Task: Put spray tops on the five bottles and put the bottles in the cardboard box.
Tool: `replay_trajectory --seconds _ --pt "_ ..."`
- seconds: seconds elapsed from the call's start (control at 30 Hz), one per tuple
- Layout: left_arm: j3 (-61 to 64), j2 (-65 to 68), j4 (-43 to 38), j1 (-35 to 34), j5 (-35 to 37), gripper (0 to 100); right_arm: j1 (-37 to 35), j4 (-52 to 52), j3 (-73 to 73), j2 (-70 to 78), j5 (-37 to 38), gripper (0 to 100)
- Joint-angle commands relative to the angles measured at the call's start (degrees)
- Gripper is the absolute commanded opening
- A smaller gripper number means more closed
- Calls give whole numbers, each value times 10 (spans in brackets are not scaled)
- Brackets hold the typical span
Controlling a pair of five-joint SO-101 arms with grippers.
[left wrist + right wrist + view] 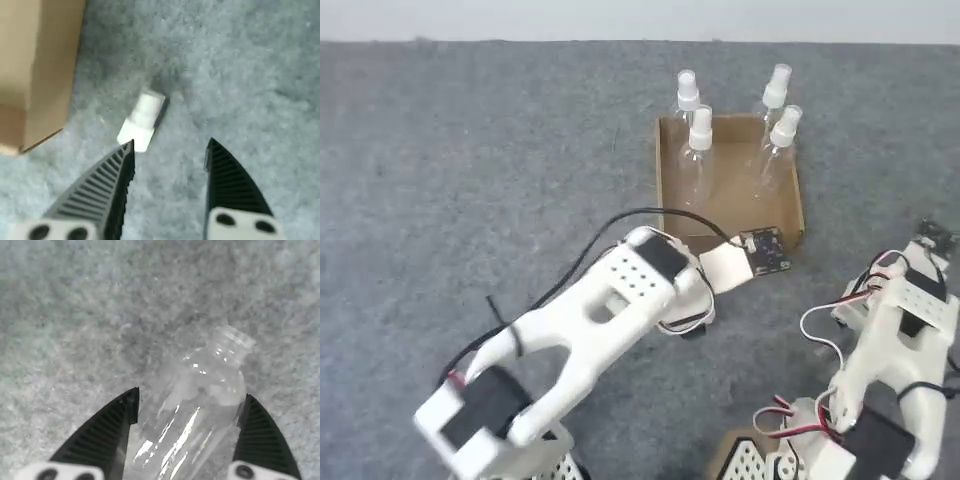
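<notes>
A white spray top (144, 121) lies on its side on the grey carpet, just beyond the fingertips of my left gripper (170, 146), which is open and holds nothing. That top lies close to the cardboard box (40, 65). The clear bottle (200, 410) has no top, and its open neck points away from the wrist. My right gripper (190, 396) is part open around its body, one finger on each side. In the high view the box (732, 200) holds several bottles with spray tops (700, 140). My left arm (630, 290) ends near the box's front edge.
My right arm (895, 340) stands at the lower right, with loose red and white wires (820, 330) beside it. A black cable (580, 260) trails from the left arm. Grey carpet (470, 170) stretches to the left of the box.
</notes>
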Motion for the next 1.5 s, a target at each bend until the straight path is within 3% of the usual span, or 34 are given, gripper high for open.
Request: replay_trajectory --seconds 0.0,0.4,0.77,1.27,1.47 --pt "-9 75 -48 3 -2 202 8 -9 -3 -3 -7 263" --pt "-15 122 -89 -37 38 69 27 -12 -4 -3 5 263" --pt "-15 -16 -42 -19 40 116 26 -12 -3 -3 9 263" --pt "-138 212 -76 -20 36 115 26 -11 -2 -3 9 263" --pt "-136 202 -54 -19 40 112 26 -11 -2 -3 9 263"
